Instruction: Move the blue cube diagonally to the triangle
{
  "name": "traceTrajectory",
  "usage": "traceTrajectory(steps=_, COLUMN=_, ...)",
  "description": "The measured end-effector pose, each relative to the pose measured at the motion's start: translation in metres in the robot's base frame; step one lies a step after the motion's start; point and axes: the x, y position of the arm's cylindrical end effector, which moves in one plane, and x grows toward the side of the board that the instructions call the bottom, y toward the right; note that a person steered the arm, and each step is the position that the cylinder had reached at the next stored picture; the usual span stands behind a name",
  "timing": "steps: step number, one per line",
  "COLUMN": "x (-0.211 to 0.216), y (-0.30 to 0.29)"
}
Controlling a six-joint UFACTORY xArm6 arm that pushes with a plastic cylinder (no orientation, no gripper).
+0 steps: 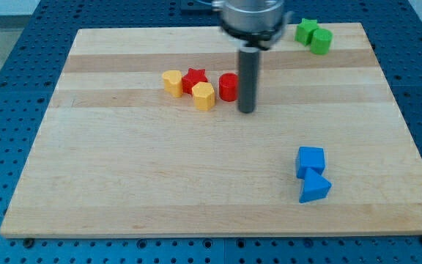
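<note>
Standing beside the red round block [228, 86], my tip [247, 111] is far from the blue cube [311, 160] touching the blue triangle [314, 188], with no hand to open.

The table [123, 183] is pale, smooth, matt wood with visible grain; on it, the blue cube [311, 160] looks like smooth matt plastic.

Red cylinder [228, 86]: right side hidden behind rod; arm [252, 16]: upper part cut off at view's top
</note>
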Motion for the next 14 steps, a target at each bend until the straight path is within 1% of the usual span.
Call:
traceTrajectory(steps=1, x=0.008, y=0.071)
traceTrajectory(steps=2, x=0.054, y=0.123)
traceTrajectory(steps=3, x=0.134, y=0.106)
traceTrajectory(steps=4, x=0.149, y=0.097)
traceTrajectory(steps=6, x=0.146, y=0.097)
traceTrajectory(steps=7, x=0.132, y=0.097)
traceTrajectory(steps=8, x=0.127, y=0.091)
traceTrajectory(steps=10, x=0.124, y=0.061)
traceTrajectory(steps=11, x=0.123, y=0.057)
traceTrajectory(steps=14, x=0.106, y=0.018)
